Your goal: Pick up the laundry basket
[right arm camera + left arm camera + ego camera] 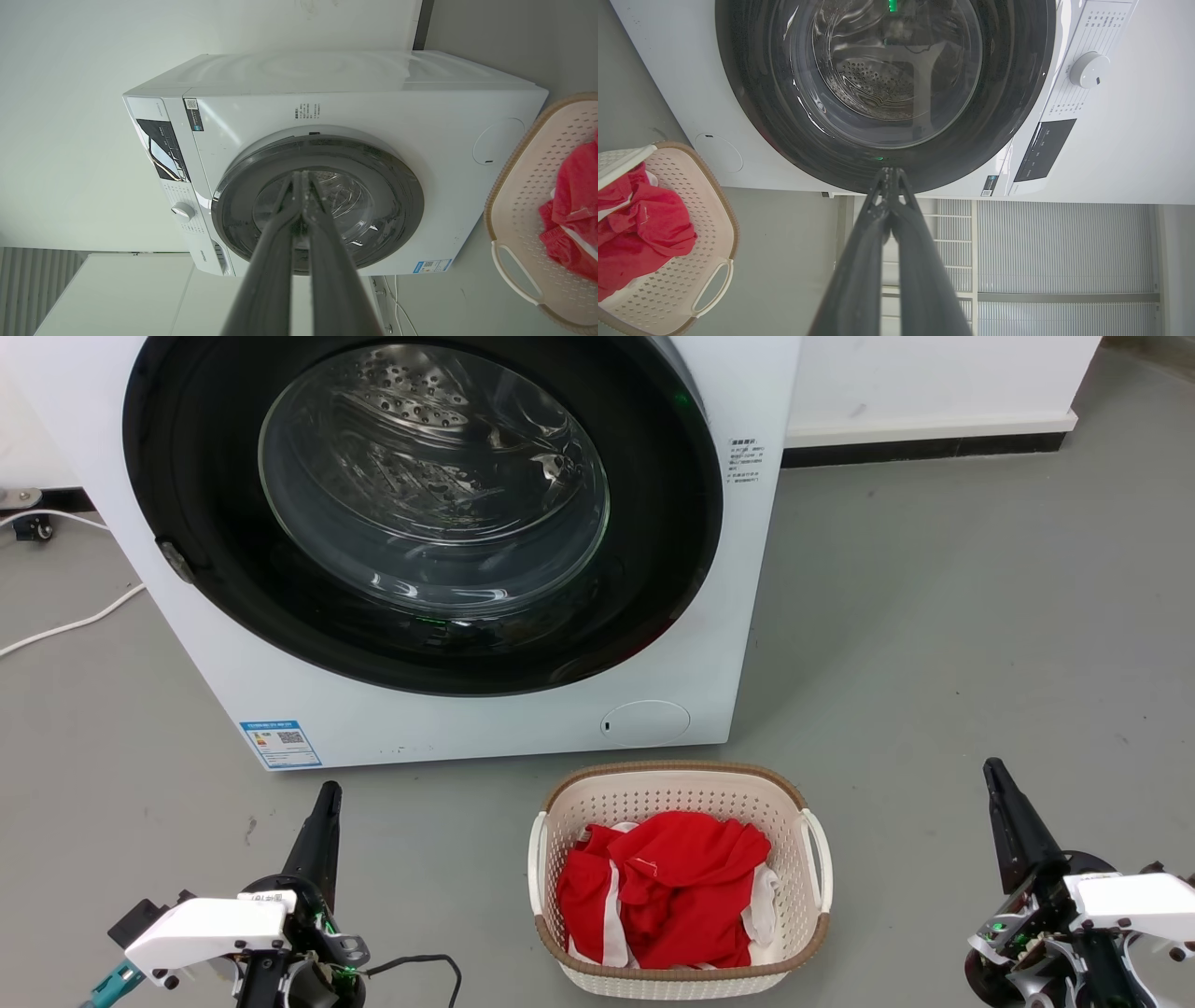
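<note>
Clothes (681, 887), red with a bit of white, lie piled in the laundry basket (672, 800). In the head view it sits on the grey floor (934, 616) in the lower middle of the frame, just in front of the big white washer (485, 733). The basket is cream with little holes, a brown rim and a white handle on each side. The washer's round door (434, 485) is closed. The left gripper (328, 795) is at the lower left and the right gripper (993, 773) is at the lower right. Each is well apart from the basket and touches nothing. In the left wrist view, the left gripper's two dark fingers (859, 261) come up from the bottom middle and press together at their tips, with nothing between them. They point at the dark edge of the washer door. The laundry basket is at the lower left of this frame, with both handles showing, away from the fingers. In the right wrist view, the right gripper's fingers also meet at the tips and hold nothing. They point at the washer door in the middle of the frame. The laundry basket is at the right edge, cut off by the frame, with the red clothes inside and one handle showing.
</note>
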### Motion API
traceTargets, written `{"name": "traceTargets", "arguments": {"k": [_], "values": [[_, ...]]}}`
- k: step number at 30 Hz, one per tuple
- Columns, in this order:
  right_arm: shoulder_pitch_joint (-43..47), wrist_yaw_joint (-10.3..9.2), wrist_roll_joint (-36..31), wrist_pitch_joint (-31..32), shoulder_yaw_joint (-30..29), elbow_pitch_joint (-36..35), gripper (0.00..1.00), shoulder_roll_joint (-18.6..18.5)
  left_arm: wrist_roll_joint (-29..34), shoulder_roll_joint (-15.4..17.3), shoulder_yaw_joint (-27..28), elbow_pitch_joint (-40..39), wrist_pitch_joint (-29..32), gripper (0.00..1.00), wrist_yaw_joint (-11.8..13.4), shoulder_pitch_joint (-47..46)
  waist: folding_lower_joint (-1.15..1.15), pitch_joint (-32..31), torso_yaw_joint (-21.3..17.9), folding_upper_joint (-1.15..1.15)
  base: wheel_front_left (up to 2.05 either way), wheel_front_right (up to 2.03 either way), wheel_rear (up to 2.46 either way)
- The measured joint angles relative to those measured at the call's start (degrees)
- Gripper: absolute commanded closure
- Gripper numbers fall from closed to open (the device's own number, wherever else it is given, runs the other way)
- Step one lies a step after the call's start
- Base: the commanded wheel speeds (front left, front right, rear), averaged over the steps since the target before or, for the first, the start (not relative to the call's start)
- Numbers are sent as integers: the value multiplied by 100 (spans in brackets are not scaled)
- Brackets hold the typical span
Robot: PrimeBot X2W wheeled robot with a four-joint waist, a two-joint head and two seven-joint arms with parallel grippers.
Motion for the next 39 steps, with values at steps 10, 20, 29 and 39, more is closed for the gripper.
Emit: {"name": "traceTargets", "arguments": {"k": [10, 20, 29, 39], "values": [[-1, 0, 0, 0, -1, 0, 100, 0, 0, 0, 0, 0, 0, 100, 0, 0, 0, 0, 0, 0, 0, 0, 0], [-1, 0, 0, 0, 1, 0, 100, 0, 1, 0, 0, 0, 0, 100, 0, 0, 0, 0, 0, 0, 0, 0, 0], [210, -2, -10, -22, 5, 202, 0, 24, 8, -32, -29, 201, -25, 0, 8, 197, 0, 1, 0, 0, 0, 0, 0], [243, -2, -867, -309, -54, 23, 0, 25, 831, -33, -26, 32, -305, 0, 41, 215, 0, 12, -3, 0, 0, 0, 0]]}}
